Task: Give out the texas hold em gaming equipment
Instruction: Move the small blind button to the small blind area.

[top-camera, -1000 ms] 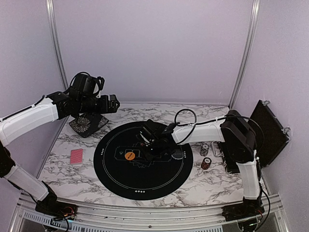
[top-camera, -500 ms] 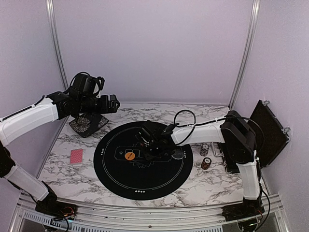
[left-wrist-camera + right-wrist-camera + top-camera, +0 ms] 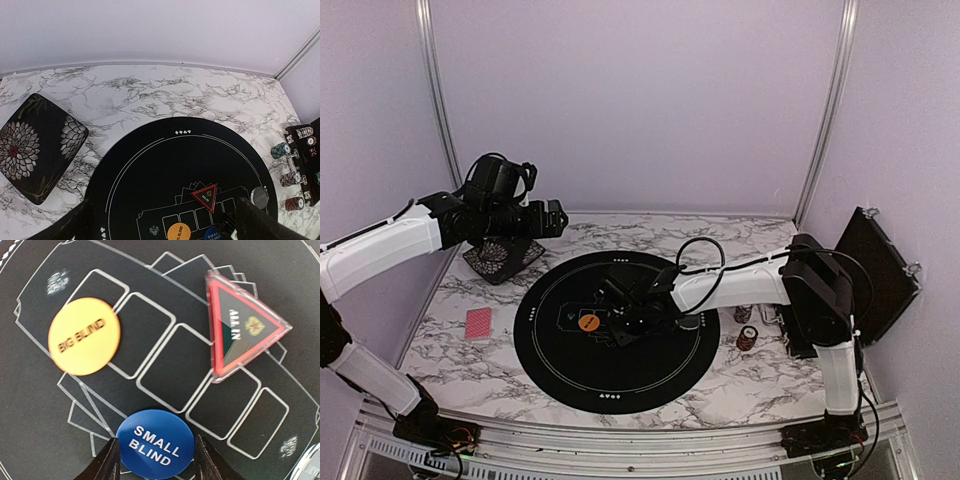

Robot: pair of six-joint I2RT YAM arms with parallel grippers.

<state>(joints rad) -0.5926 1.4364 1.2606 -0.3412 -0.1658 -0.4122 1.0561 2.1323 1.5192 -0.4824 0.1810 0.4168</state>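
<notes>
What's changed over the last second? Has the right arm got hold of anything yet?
The right gripper shifted left and nearer across the black mat, and now straddles the blue button; whether it grips it is unclear. The left gripper, open, the orange button and the red cards stayed put.

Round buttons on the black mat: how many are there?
3. Orange BIG BLIND button left of the mat's centre; blue SMALL BLIND button between the fingers of the right gripper; grey button at the mat's right. Others may be hidden.
</notes>
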